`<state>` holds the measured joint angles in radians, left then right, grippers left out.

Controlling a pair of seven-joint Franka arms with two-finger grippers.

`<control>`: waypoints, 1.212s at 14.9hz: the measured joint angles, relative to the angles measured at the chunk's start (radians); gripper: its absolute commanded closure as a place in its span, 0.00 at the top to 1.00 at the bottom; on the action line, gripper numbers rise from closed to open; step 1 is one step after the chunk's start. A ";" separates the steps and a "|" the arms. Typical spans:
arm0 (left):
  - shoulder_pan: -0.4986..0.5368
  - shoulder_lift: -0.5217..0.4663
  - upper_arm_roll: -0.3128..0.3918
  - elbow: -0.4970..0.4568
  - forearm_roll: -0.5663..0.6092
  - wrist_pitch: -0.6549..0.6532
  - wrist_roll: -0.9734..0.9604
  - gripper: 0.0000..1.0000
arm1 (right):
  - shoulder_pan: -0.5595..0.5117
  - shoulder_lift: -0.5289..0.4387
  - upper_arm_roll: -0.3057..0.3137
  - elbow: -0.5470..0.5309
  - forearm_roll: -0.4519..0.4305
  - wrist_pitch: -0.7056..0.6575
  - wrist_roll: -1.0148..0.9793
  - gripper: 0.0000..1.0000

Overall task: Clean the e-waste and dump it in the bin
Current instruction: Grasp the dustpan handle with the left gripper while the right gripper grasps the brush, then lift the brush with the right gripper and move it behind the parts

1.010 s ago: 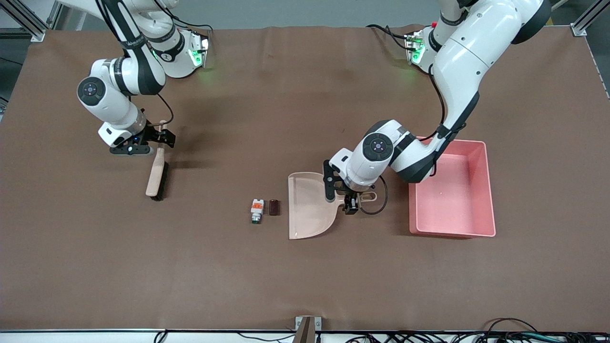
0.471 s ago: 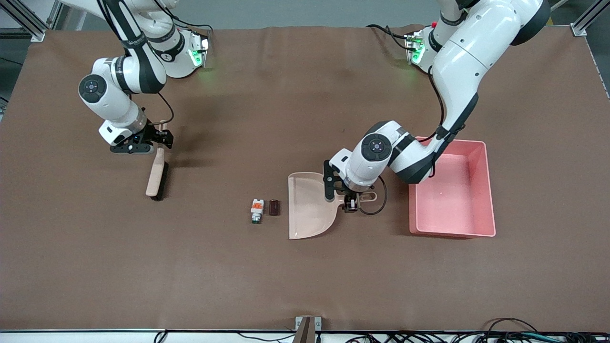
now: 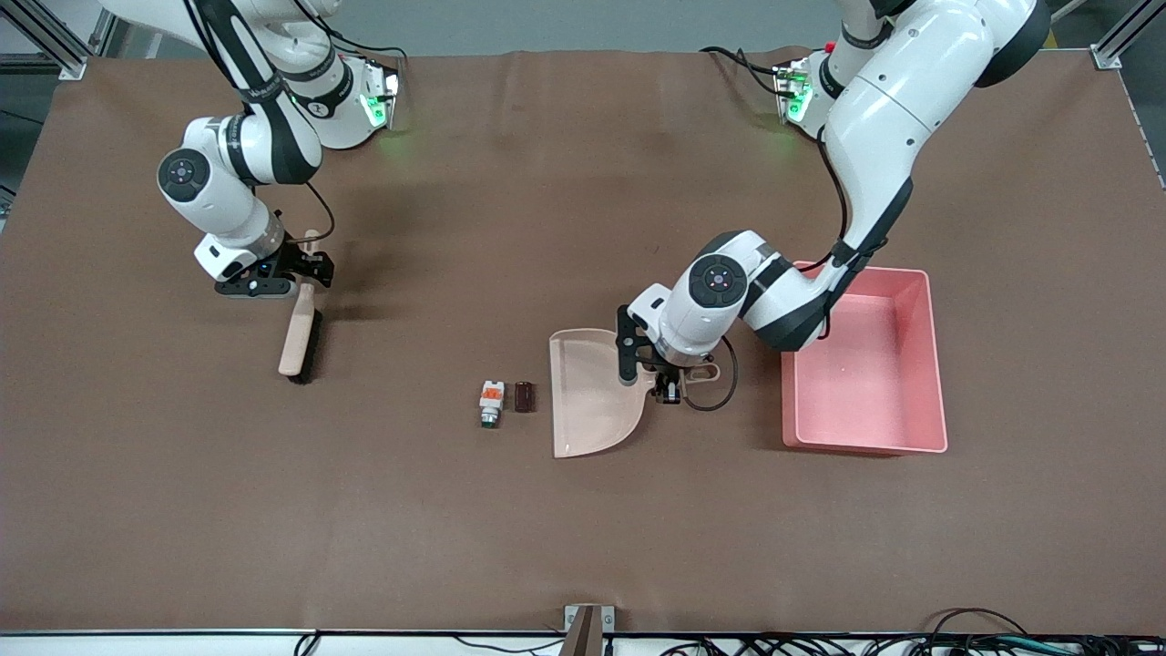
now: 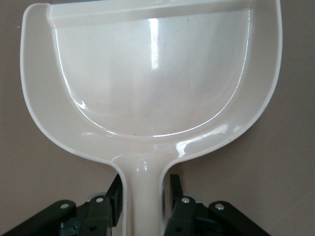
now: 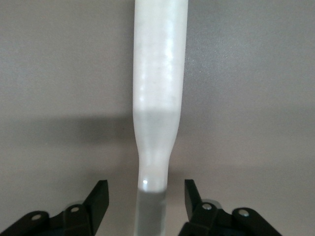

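Near the middle of the brown-covered worktop (image 3: pixel 547 182), a shade toward 6 o'clock with 12 at the robots' bases, lie the two pieces of e-waste. They are a white blocky component with an orange top and green tip (image 3: pixel 491 402) and, just beside it at its 3 o'clock, a dark maroon stubby cylinder (image 3: pixel 524 396); the two are apart. At the cylinder's 3 o'clock, close by, a beige flat plastic dustpan (image 3: pixel 588 401) rests with its straight lip facing the parts. The left gripper (image 3: pixel 670 390) sits low at the dustpan's handle. Its jaws straddle the handle narrowly, one finger against it and a sliver of gap at the other. The pink rectangular plastic bin (image 3: pixel 865 446) stands at the dustpan's 3 o'clock, toward the left arm's end.

Out at 9 to 10 o'clock, a beige brush with black bristles (image 3: pixel 299 333) lies on the worktop. The right gripper (image 3: pixel 308 266) is partway along the handle, jaws spread with clear gaps on both sides.
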<state>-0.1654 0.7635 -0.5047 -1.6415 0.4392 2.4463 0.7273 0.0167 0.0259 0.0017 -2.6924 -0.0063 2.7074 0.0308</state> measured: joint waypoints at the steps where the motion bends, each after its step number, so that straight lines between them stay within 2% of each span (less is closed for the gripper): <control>1: 0.000 0.000 0.000 0.001 0.000 0.000 0.000 0.34 | 0.000 0.003 0.000 0.000 0.000 0.002 0.000 0.48; 5: 0.000 0.000 0.000 0.004 0.001 0.000 0.000 0.25 | -0.008 0.004 -0.002 0.000 0.000 0.003 0.000 0.34; 10: -0.006 0.001 0.001 0.007 0.002 -0.010 0.000 0.20 | -0.010 0.004 -0.002 0.000 0.000 0.003 0.000 0.03; 16: -0.052 0.001 0.002 0.068 0.020 -0.113 0.000 0.19 | -0.010 0.005 -0.001 0.016 0.000 -0.002 0.000 0.00; 18: -0.051 0.001 0.004 0.069 0.039 -0.133 0.000 0.19 | -0.010 0.005 -0.002 0.059 0.000 -0.063 0.001 0.00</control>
<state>-0.2169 0.7647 -0.5008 -1.5724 0.4778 2.3133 0.7274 0.0064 0.0313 0.0001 -2.6332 -0.0059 2.6442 0.0316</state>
